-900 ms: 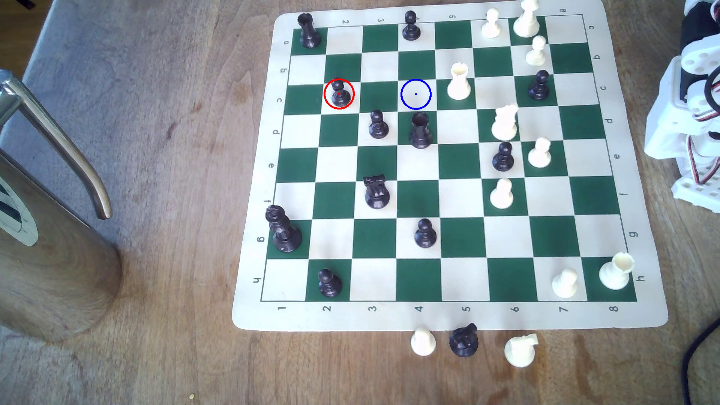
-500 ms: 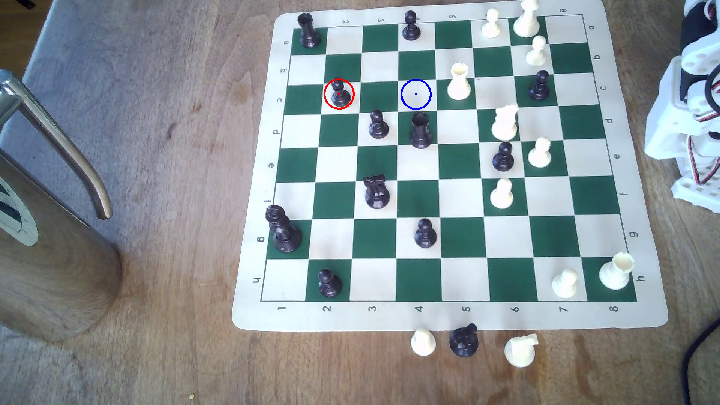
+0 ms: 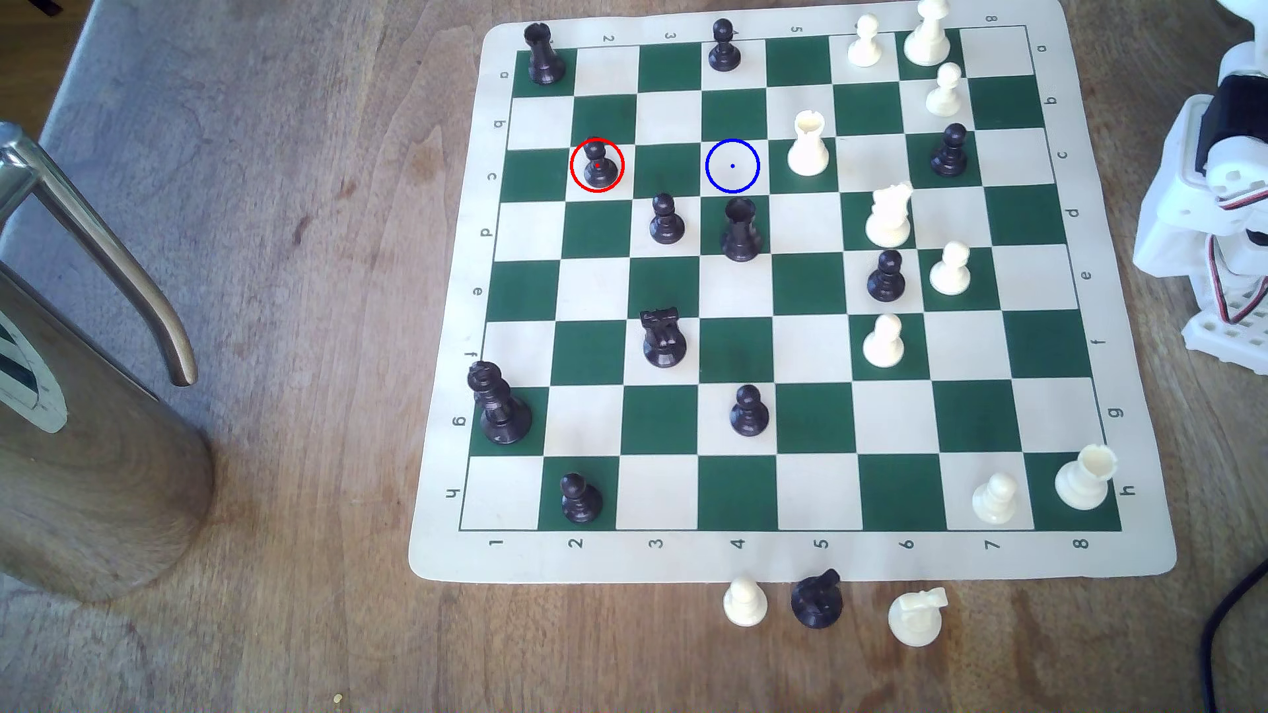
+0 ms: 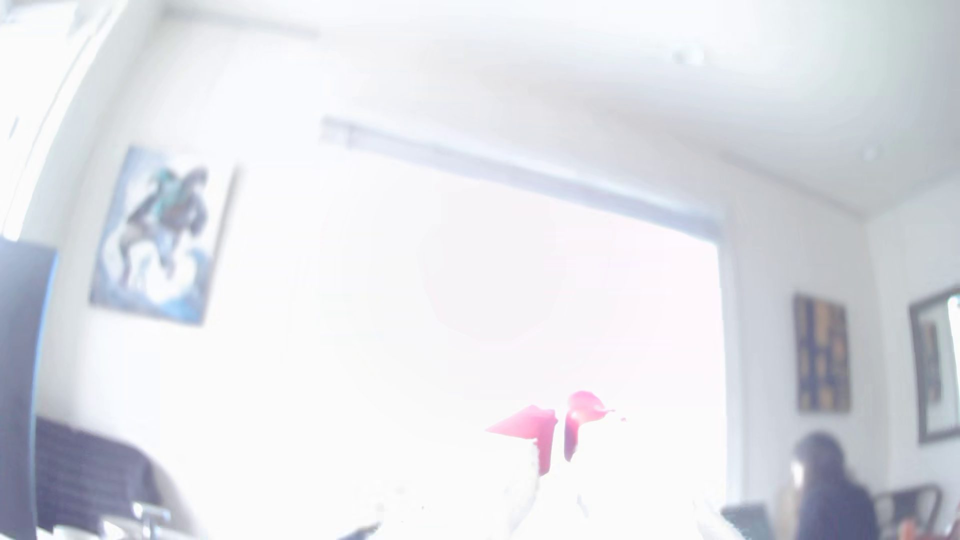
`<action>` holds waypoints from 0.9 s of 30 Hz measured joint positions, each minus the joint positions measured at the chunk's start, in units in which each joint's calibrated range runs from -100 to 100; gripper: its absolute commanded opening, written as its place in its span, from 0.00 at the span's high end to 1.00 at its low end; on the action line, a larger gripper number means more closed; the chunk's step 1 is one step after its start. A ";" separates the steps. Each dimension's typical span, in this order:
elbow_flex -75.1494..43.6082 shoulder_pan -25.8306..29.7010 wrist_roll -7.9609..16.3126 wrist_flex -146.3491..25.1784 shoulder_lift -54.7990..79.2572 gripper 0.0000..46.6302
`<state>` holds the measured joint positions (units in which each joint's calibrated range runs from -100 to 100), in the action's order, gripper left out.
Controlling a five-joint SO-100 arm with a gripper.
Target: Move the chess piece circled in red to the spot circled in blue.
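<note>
A: Surface?
B: Worn wooden table (image 3: pixel 288 288), green-and-cream chess mat (image 3: pixel 789 562) on it. A brushed metal jug (image 3: pixel 82 439) stands at the exterior view's left; the white arm (image 3: pixel 1214 206) sits folded off the mat's right edge.

A: Target piece?
B: The red-circled black pawn (image 3: pixel 598 166) stands upright on a cream square in row c. The blue-ringed square (image 3: pixel 733 166) lies two squares to its right in the exterior view, bare, just above a black rook (image 3: pixel 740 232).

A: Gripper?
B: Gripper (image 4: pixel 560 436) pink-tipped, pointed at a washed-out bright window (image 4: pixel 467 311). Jaws fully shut, nothing between.

A: Room?
B: White walls, a blurred painting (image 4: pixel 161 233), a seated person (image 4: pixel 831 493).
</note>
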<state>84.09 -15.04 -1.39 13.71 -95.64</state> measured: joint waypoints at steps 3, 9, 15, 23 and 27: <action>-1.99 1.84 0.88 -13.07 -0.42 0.94; -3.89 7.30 0.39 -29.00 2.68 0.91; -21.60 7.89 1.76 -41.99 25.05 0.77; -47.45 7.15 4.59 -50.92 58.23 0.54; -58.38 6.27 4.93 -53.86 70.38 0.55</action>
<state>25.71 -8.78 3.54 -40.16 -25.26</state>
